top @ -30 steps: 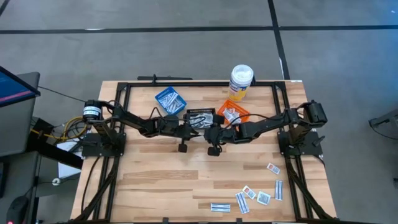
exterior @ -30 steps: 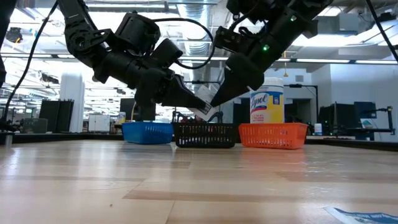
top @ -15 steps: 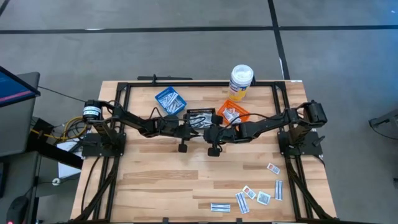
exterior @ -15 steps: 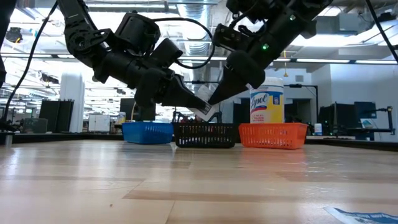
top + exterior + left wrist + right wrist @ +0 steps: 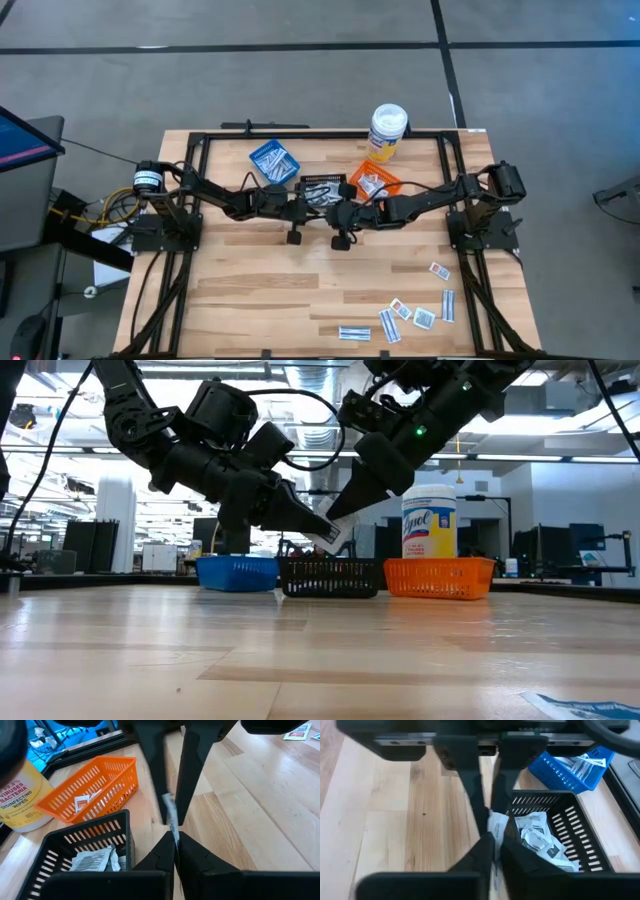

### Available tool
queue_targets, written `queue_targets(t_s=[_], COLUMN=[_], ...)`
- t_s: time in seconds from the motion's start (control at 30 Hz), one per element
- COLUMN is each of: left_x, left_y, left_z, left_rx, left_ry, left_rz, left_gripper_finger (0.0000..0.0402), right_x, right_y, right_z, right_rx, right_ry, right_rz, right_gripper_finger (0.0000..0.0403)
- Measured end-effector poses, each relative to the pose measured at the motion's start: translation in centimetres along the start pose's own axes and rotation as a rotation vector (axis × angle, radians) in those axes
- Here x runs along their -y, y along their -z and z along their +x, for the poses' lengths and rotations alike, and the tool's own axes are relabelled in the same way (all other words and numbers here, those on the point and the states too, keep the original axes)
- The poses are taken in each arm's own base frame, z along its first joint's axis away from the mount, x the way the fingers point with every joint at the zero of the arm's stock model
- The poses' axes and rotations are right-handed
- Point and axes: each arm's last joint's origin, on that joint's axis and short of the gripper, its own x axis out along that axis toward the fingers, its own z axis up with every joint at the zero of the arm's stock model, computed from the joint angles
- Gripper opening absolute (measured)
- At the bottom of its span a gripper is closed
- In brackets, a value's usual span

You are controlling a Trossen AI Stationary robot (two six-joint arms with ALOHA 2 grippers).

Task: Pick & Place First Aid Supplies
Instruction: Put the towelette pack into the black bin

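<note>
Your left gripper [image 5: 322, 536] and right gripper [image 5: 337, 520] both pinch one white packet [image 5: 330, 537] in mid-air beside the black basket [image 5: 322, 184], likely a handover before dropping it in.

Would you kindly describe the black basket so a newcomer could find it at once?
Start at the tall white bottle on the table's far edge. Three small baskets sit before it; the black basket is the middle one, between the blue basket and orange basket, holding white packets.
</note>
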Motion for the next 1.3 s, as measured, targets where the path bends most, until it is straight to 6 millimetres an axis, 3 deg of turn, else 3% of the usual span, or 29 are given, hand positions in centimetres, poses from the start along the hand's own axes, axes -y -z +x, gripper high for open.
queue_targets(t_s=[0.33,0.67,1.0,1.3], left_x=[0.0,0.0,-0.1,0.0], left_y=[0.0,-0.1,-0.1,-0.1], left_z=[0.0,0.0,0.0,0.0], left_rx=[-0.002,0.013,0.01,0.01], left_ry=[0.001,0.001,-0.008,-0.006], left_rz=[0.0,-0.025,-0.026,-0.026], left_gripper_finger=[0.001,0.0009,0.0009,0.001], right_x=[0.1,0.8,0.7,0.7], right_y=[-0.2,-1.3,-0.7,-0.6], right_z=[0.1,0.5,0.4,0.2], right_rx=[0.03,0.132,0.072,0.056], right_ry=[0.002,0.011,-0.004,-0.002], right_rz=[0.01,0.056,-0.006,-0.017], right_gripper_finger=[0.0008,0.0064,0.0066,0.001])
